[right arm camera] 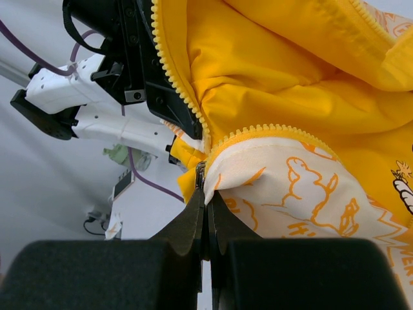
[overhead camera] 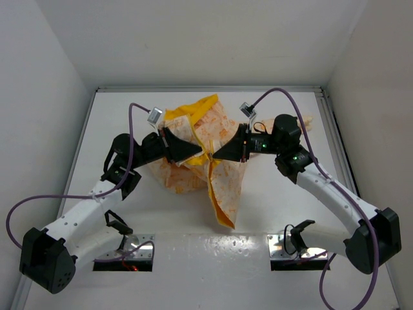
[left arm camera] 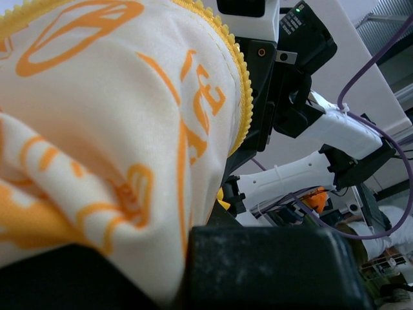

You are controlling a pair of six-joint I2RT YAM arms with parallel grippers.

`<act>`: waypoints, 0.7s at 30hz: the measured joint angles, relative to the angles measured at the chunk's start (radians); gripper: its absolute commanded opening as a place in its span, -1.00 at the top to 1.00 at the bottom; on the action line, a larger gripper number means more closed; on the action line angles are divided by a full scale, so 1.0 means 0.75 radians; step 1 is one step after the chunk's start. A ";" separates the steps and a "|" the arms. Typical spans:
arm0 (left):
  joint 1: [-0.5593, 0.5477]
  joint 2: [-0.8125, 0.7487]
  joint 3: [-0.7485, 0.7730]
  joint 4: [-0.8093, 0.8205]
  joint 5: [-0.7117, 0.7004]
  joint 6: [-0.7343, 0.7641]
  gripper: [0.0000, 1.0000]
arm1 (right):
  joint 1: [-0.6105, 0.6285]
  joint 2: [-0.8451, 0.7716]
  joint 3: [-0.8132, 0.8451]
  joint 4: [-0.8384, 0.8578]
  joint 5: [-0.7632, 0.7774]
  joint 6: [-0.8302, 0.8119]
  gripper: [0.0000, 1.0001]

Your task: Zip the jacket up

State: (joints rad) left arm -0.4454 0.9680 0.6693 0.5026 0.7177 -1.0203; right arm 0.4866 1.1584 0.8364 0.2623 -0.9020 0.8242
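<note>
Pinching the jacket [overhead camera: 222, 187] from both sides, the two arms meet tip to tip near the middle of the bench [overhead camera: 168, 213]. The right tool [right arm camera: 206, 194] has its fingers pressed tight together on the cloth edge, just where two runs of yellow zipper teeth [right arm camera: 258, 132] converge. A small metal piece [right arm camera: 200, 173] sits at its tips, too small to name. The left tool [overhead camera: 199, 152] is also pressed together, its tips on the toothed edge, and cream cloth drapes over its finger in its own wrist view.

Bare bench lies to the left, to the right and on the near side of the tools. Walls [overhead camera: 58, 71] close in the left, back and right edges, and the far end of the jacket lies near the back edge.

The jacket is bunched and unzipped, with cream cloth printed in orange. Its yellow lining is turned out at the far end, and one front panel runs as a long pointed flap toward the near edge.
</note>
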 measured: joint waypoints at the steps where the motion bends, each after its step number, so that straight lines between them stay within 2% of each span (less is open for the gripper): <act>1: -0.002 0.000 0.000 0.000 0.003 0.001 1.00 | 0.000 0.000 0.000 0.000 0.000 0.000 1.00; 21: -0.030 0.005 0.000 0.000 0.015 0.019 1.00 | 0.018 0.023 0.008 0.030 0.000 0.010 1.00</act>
State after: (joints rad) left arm -0.4675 0.9718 0.6693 0.5026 0.7288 -1.0058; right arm 0.4999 1.1755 0.8421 0.2848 -0.9020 0.8318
